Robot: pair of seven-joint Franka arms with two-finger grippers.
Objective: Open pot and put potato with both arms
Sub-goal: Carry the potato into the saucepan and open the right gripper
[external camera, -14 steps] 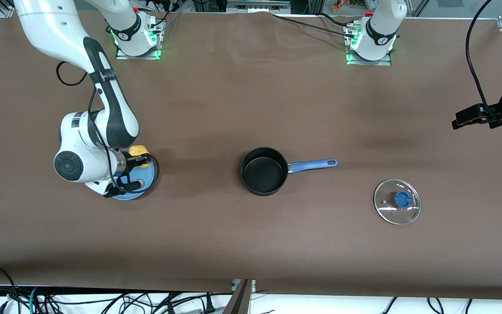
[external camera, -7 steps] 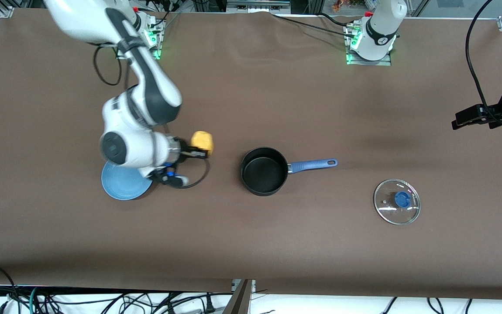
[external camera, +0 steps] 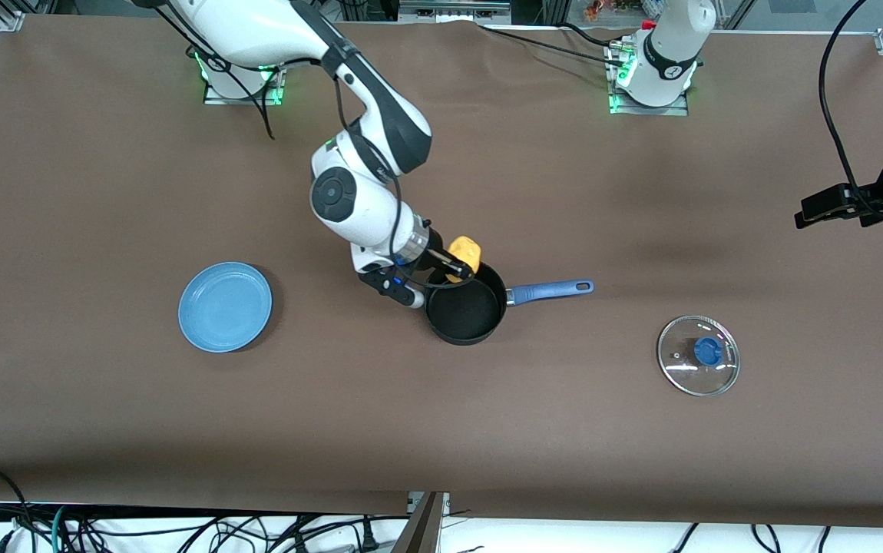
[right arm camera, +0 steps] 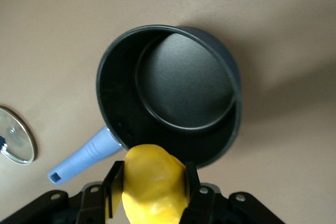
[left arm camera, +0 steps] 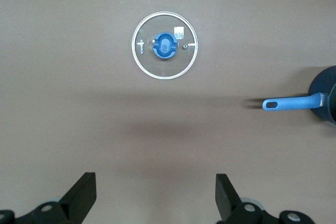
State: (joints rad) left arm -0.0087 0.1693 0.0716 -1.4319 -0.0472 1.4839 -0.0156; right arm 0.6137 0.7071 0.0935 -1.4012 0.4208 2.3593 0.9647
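Yellow potato [external camera: 465, 253] is being held clamped in the right gripper [external camera: 453, 266] over the uncovered pot's [external camera: 464, 301] rim; release is being awaited; the glass lid [external camera: 698, 355] is lying off toward the left arm's table edge; the left gripper [left arm camera: 152, 198] is waiting there, spread.

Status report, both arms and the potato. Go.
Right gripper shut on potato, over pot rim. Left gripper open, waiting at table end. Lid off, on table. Pot interior unobstructed.

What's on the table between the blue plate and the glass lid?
The pot, open, with the right gripper holding the potato over its rim, in the front view.
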